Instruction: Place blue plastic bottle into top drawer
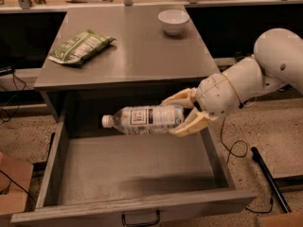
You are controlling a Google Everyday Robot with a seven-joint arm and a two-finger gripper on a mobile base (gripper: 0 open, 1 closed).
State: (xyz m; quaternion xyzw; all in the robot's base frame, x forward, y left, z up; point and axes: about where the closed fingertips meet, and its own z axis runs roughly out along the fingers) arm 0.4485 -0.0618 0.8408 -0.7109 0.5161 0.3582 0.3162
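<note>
The plastic bottle (144,119) is clear with a white cap and a white label. It lies sideways in the air, cap pointing left, above the back of the open top drawer (137,207). My gripper (182,115) comes in from the right and is shut on the bottle's base end, with tan fingers (189,125) above and below it. The grey drawer is pulled out wide, with a dark handle (141,219) at its front centre. Its floor is bare.
A green snack bag (79,46) lies on the left of the grey tabletop (128,56). A white bowl (173,21) stands at the back right. Cables and a dark bar (269,178) lie on the floor to the right.
</note>
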